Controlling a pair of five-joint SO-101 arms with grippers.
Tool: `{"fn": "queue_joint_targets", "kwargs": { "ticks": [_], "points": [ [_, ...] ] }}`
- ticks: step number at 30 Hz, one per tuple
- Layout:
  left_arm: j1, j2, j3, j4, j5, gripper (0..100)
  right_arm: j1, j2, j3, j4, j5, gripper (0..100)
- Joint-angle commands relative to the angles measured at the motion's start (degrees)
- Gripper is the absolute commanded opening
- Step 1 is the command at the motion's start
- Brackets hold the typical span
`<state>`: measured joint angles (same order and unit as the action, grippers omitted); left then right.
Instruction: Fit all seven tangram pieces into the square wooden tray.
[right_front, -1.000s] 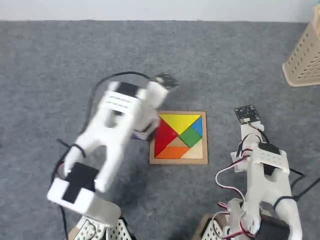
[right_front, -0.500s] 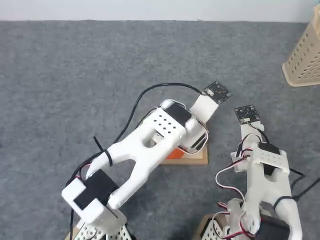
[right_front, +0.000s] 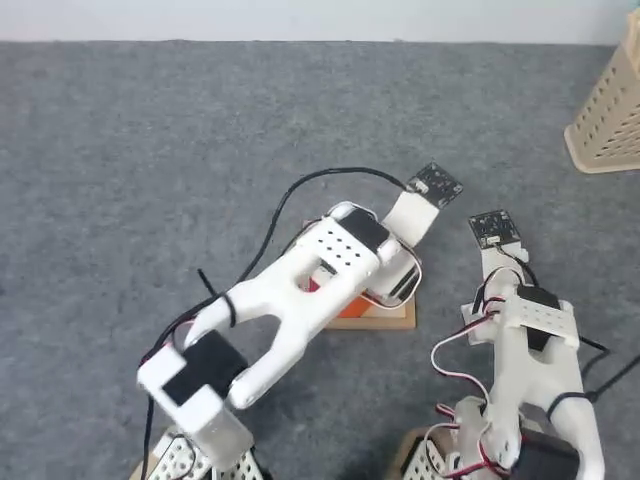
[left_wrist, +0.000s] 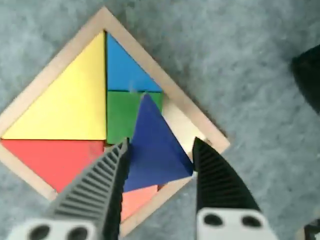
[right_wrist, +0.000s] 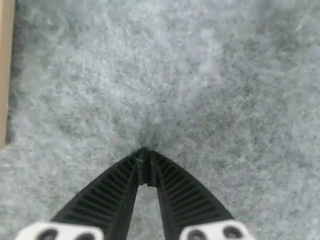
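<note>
The square wooden tray (left_wrist: 167, 85) lies on the grey carpet with yellow (left_wrist: 65, 105), light blue (left_wrist: 122, 67), green (left_wrist: 117, 115), red (left_wrist: 45, 155) and orange (left_wrist: 135, 200) pieces in it. A bare wooden slot (left_wrist: 182, 127) shows at one corner. My left gripper (left_wrist: 160, 145) is shut on a dark blue triangle (left_wrist: 152, 150), which hangs over the green piece and the bare slot. In the high view the left arm (right_front: 345, 255) covers most of the tray (right_front: 395, 320). My right gripper (right_wrist: 145, 155) is shut on nothing, low over the carpet beside the tray's edge (right_wrist: 5, 75).
A beige perforated stand (right_front: 610, 100) sits at the far right edge of the table. The right arm (right_front: 525, 340) stands close to the right of the tray. A black cable (right_front: 300, 190) loops over the left arm.
The left arm swung from the tray's left side to above it, carrying the dark blue triangle, then settled slightly. The right arm has not moved.
</note>
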<state>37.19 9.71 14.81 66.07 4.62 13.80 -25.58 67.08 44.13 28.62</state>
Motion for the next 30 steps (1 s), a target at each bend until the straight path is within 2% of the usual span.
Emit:
{"fn": "queue_joint_targets", "kwargs": {
  "ticks": [1,12,18,30],
  "points": [
    [0.62,2.20,-3.74,-1.67,0.88,8,1.63,-2.15,0.09,-1.01,-0.18,0.6],
    [2.46,4.31,-5.23,0.18,0.88,8,1.45,-2.15,0.09,-1.01,0.00,0.6],
    [2.46,4.31,-5.14,0.70,0.97,14,1.54,-2.15,0.09,-1.01,-0.09,0.6],
    [2.46,4.31,-5.14,2.37,0.97,14,1.54,-2.15,0.09,-1.01,0.09,0.6]
  ]
}}
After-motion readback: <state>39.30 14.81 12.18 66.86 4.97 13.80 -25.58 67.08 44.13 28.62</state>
